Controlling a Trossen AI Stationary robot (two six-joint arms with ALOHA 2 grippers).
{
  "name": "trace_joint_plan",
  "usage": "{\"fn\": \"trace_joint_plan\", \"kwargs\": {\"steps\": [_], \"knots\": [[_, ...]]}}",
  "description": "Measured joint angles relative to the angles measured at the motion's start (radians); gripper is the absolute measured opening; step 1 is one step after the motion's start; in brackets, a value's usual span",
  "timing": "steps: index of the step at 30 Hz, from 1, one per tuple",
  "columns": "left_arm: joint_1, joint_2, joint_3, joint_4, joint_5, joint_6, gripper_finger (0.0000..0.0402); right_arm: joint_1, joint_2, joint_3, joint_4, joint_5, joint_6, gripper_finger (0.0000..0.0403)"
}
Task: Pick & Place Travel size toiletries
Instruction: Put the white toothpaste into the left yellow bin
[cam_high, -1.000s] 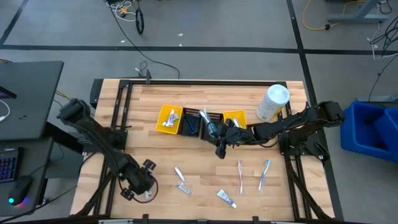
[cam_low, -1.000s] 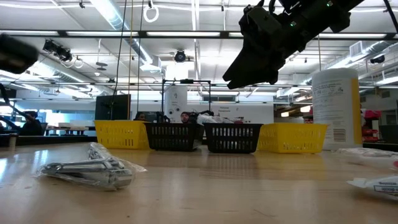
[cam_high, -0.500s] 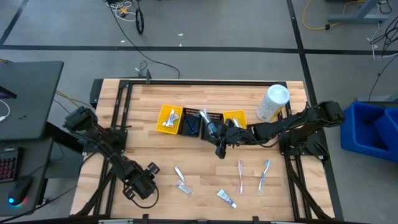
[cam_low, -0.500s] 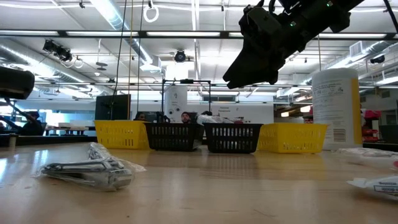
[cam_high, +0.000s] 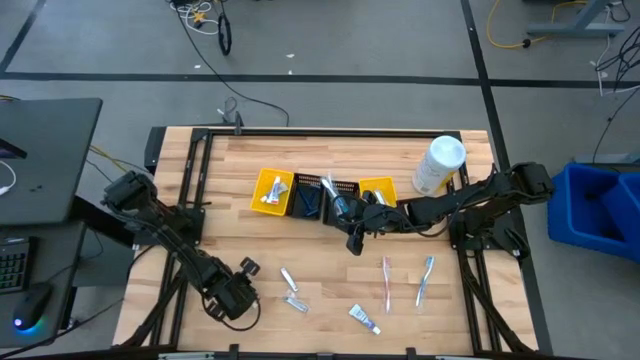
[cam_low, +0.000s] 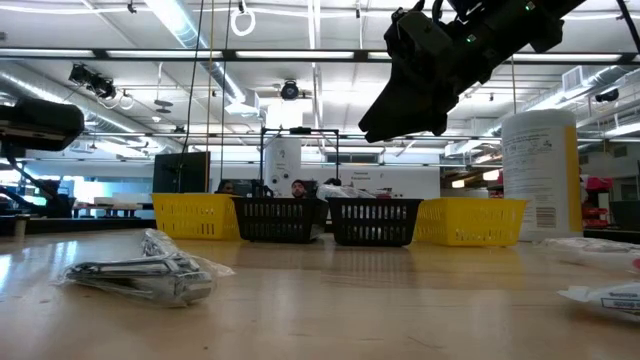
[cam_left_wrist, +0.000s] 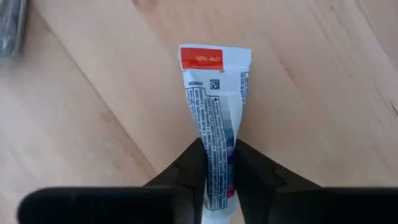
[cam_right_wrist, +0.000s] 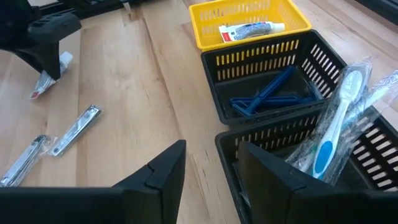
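My left gripper (cam_left_wrist: 216, 149) is near the table's front left (cam_high: 235, 300), shut on a small white toothpaste tube (cam_left_wrist: 214, 106) with a red crimped end. My right gripper (cam_right_wrist: 211, 149) hangs open and empty in front of the row of baskets (cam_high: 352, 243). The row runs yellow basket (cam_right_wrist: 249, 18) with one tube lying in it, black basket (cam_right_wrist: 273, 93) with blue razors, and black basket (cam_right_wrist: 348, 143) with wrapped toothbrushes. A pink toothbrush (cam_high: 387, 282), a blue toothbrush (cam_high: 425, 278) and another tube (cam_high: 365, 318) lie flat on the table. My left gripper pinches the tube between its two fingers (cam_left_wrist: 189, 171) on the lower body near the cap end (cam_left_wrist: 214, 140). The tube runs along the fingers, and its red crimped end (cam_left_wrist: 214, 59) points away from them. In the right wrist view the tube slants down below the gripper (cam_right_wrist: 46, 84). Whether the red end is clear of the table I cannot tell.
Wrapped nail clippers (cam_high: 288, 278) (cam_high: 295, 300) lie just right of my left gripper, also seen in the low view (cam_low: 140, 272). A large white bottle (cam_high: 438, 165) stands at the far right beside a second yellow basket (cam_high: 377, 188). Bare wood lies between the arms.
My left arm has shifted a little toward the table's right edge, over the spot where the tube lay. My right gripper has stayed in place in front of the baskets.
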Motion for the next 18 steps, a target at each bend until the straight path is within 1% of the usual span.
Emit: {"fn": "trace_joint_plan", "kwargs": {"steps": [4,7,10,13,18], "knots": [[0.010,-0.001,0.000,0.001,-0.019,-0.080,0.0058,0.000,0.000,0.000,0.000,0.000,0.000,0.0163],[0.026,-0.008,0.000,-0.008,-0.089,-0.109,0.0051,0.000,0.000,0.000,0.000,0.000,0.000,0.0170],[0.056,-0.049,-0.001,-0.012,-0.198,-0.117,0.0048,0.000,0.000,0.000,0.000,0.000,0.000,0.0175],[0.107,-0.123,-0.001,-0.036,-0.325,-0.153,0.0048,0.000,0.000,0.000,0.000,0.001,0.000,0.0181],[0.246,-0.278,-0.001,-0.072,-0.559,-0.240,0.0048,0.000,0.000,0.000,0.002,0.001,0.000,0.0189]]}}
